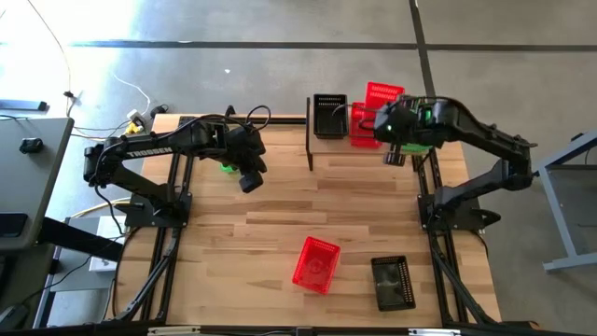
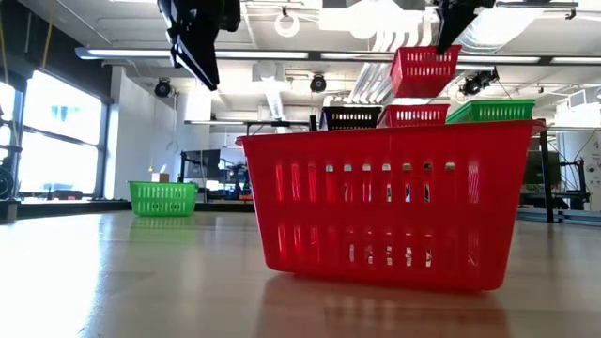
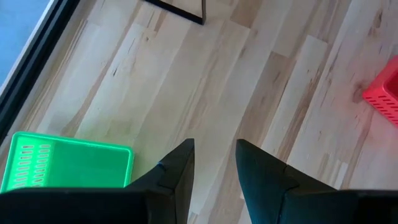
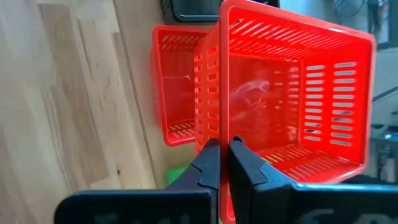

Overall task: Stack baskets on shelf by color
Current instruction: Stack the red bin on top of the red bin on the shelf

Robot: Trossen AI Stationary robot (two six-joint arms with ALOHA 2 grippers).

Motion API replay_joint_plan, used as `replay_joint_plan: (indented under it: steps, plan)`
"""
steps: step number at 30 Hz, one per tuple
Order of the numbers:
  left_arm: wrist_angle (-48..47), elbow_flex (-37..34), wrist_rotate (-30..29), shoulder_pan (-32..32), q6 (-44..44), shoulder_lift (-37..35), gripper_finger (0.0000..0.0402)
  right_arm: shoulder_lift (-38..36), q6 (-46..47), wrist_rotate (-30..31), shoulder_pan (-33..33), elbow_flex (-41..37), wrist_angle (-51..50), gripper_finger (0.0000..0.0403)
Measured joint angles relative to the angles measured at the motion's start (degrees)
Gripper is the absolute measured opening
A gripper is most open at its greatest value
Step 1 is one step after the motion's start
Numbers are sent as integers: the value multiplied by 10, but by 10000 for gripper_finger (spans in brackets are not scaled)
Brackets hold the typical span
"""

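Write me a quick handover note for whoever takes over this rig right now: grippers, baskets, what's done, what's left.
Right gripper: shut on the rim of a red basket, held in the air above the shelf.
Left gripper: open, empty, above a green basket on the tabletop.
On the shelf: black basket, a second red basket, another green basket.
Loose on the table: third red basket, second black basket.
Done: one basket of each colour placed.
Left: set the held red one into its match, then stack the loose ones.

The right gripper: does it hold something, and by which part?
Yes. The right gripper is shut on the rim of a red basket, lifted over the shelf.
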Motion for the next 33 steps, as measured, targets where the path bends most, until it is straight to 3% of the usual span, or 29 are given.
replay_joint_plan:
  steps: [13, 33]
  plan:
    - [0, 0, 0, 0, -17, 0, 107, 10, -40, -115, -41, 0, 34, 0]
    - [-1, 0, -4, 11, -16, 0, 107, 83, -95, -95, -73, 0, 28, 0]
